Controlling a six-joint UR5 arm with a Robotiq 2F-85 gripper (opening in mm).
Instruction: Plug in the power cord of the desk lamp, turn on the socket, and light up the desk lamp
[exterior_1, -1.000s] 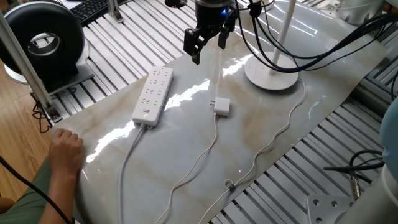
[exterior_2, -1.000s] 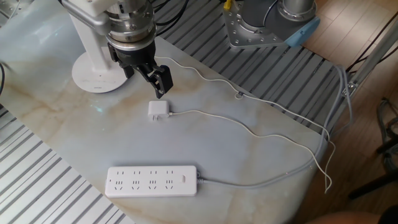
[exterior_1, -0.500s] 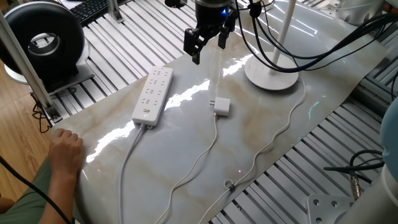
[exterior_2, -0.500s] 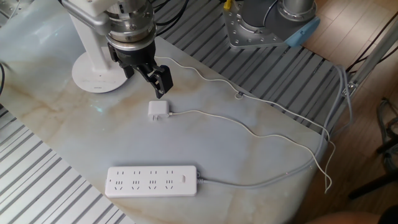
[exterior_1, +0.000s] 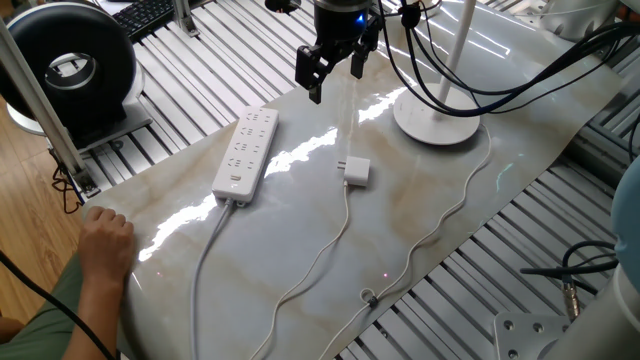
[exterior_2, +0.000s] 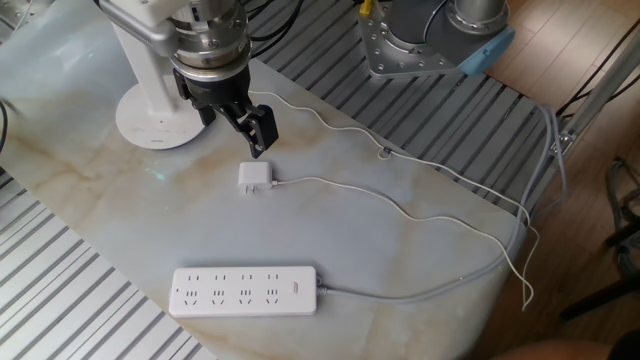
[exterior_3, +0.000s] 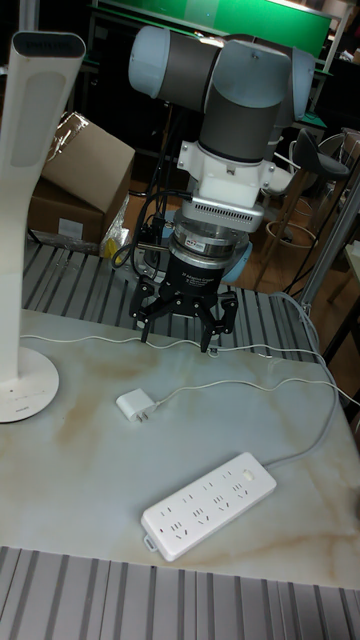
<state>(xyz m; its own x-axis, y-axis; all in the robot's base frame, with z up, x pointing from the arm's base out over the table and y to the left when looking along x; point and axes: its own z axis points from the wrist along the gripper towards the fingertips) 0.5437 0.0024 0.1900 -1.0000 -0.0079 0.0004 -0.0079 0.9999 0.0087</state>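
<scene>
Gripper (exterior_1: 333, 70), fingers spread and empty, hung at upper centre; plug (exterior_1: 357, 172) lay mid-frame, apart from power strip (exterior_1: 246, 153) at left. Other fixed view: plug (exterior_2: 252, 178) just below gripper (exterior_2: 235, 125), power strip (exterior_2: 244, 290) lower centre. Tall view: desk lamp (exterior_3: 25, 385) at left edge.

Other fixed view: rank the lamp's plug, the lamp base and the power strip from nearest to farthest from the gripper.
1. Plug, lying just below the gripper in the picture.
2. Lamp base, off to its left.
3. Power strip, farthest, near the bottom of the picture.
</scene>
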